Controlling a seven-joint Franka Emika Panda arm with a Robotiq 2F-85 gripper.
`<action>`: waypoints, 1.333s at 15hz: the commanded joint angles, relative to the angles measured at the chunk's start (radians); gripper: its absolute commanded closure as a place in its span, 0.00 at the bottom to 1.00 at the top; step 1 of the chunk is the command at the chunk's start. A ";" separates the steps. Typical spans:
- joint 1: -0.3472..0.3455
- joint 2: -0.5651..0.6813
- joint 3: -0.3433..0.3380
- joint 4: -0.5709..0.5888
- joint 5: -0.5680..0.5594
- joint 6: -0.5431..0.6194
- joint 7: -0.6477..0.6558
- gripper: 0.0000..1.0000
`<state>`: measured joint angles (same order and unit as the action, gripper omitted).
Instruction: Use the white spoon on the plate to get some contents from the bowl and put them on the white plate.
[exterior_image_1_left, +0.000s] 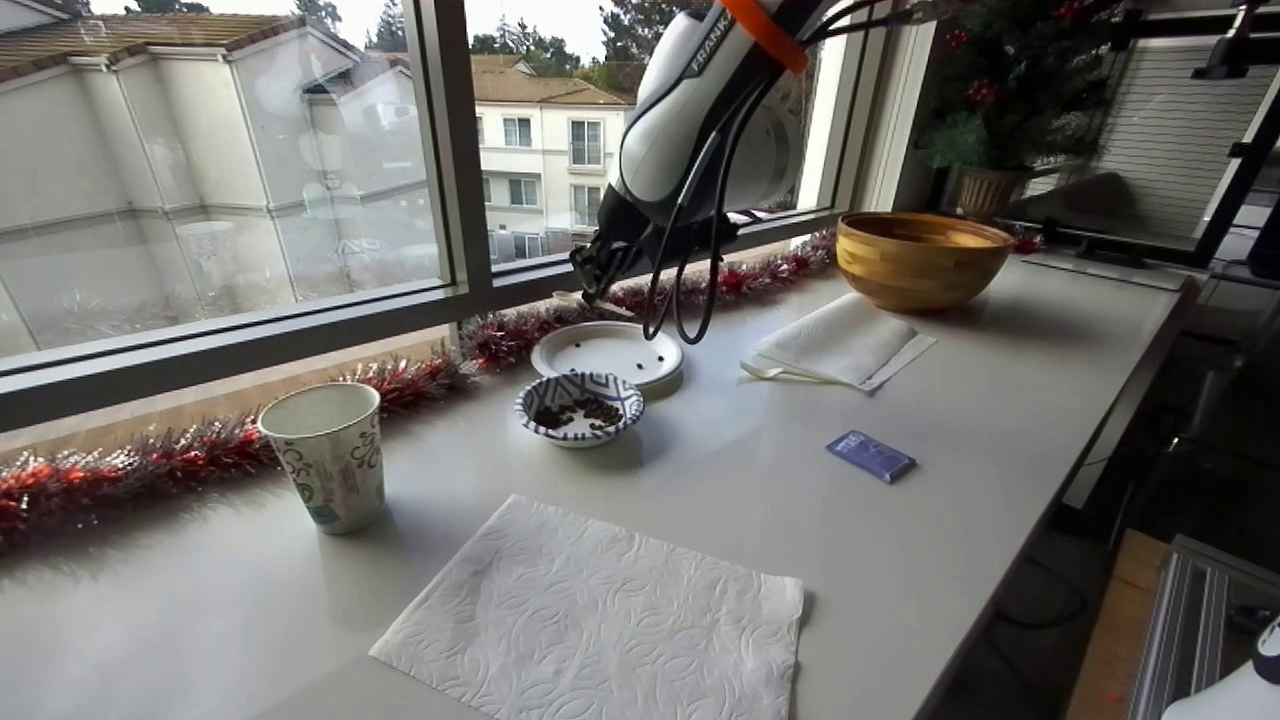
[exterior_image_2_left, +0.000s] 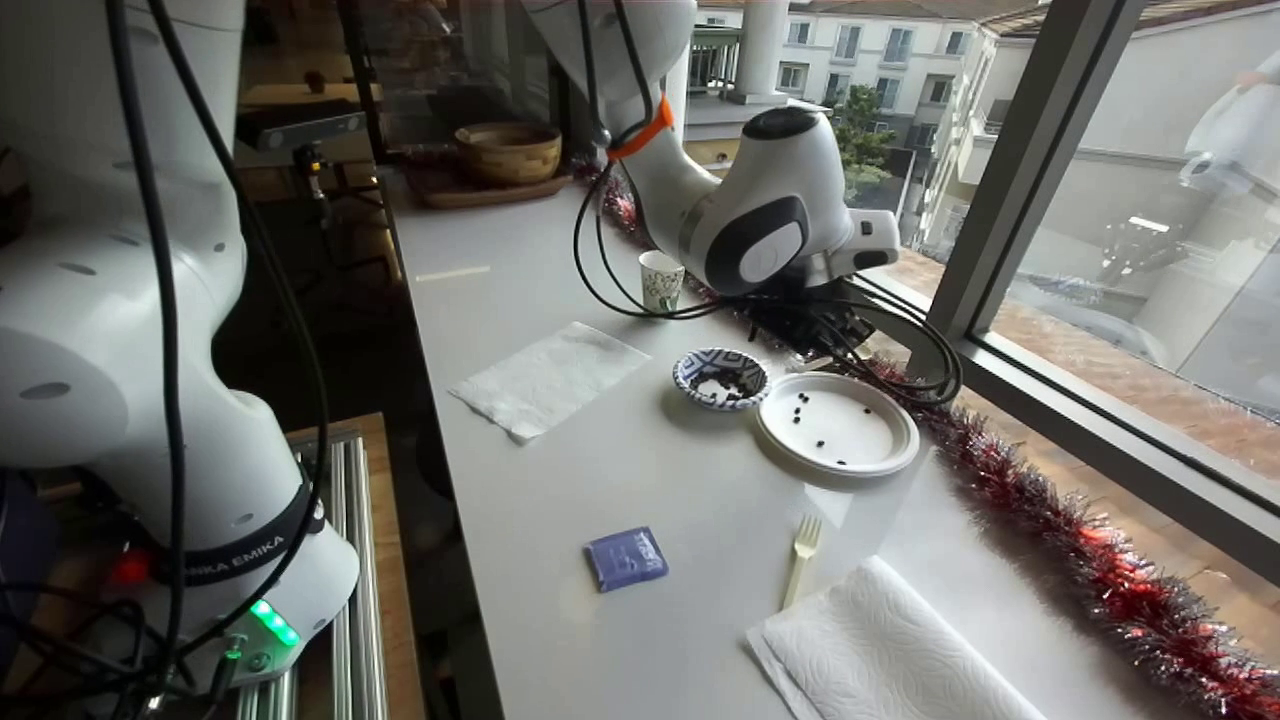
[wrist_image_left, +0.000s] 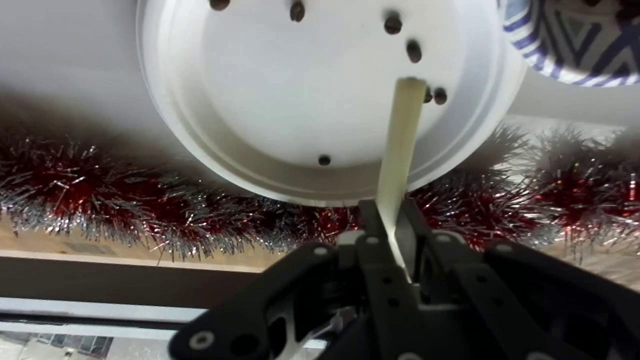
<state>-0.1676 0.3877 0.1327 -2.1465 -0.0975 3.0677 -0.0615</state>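
Low in the wrist view, one claw (wrist_image_left: 390, 205) grips one spoon (wrist_image_left: 398, 142); at top, one plate (wrist_image_left: 280, 95) bears seven dark bits (wrist_image_left: 413, 51).

The wrist view's edges crop the bowl (wrist_image_left: 575, 42) (and, at top, the white plate (wrist_image_left: 300, 100)).

Caught a slim, pale white spoon (wrist_image_left: 400, 145) aloft right of center in the wrist view, slanted over the lower rim of the white plate (exterior_image_2_left: 845, 420), squared at its upper end. Found the plate round and flat, right of center in an exterior view, with seven dark bits (wrist_image_left: 393, 25) strewn across it in the wrist view. Spotted the small, shallow bowl (exterior_image_1_left: 590, 385) just beside it, upright, blue-patterned and stripe-rimmed, left of center in an exterior view, with brown-black contents (exterior_image_1_left: 600, 408) heaped on its bottom.
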 joint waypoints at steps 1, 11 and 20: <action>-0.082 -0.097 0.145 -0.037 0.104 -0.248 -0.041 0.97; 0.034 -0.128 0.051 0.027 0.399 -0.749 -0.123 0.97; 0.063 -0.109 0.018 0.024 0.461 -0.756 -0.138 0.97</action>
<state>-0.1343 0.2650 0.1749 -2.1298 0.3139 2.3344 -0.1600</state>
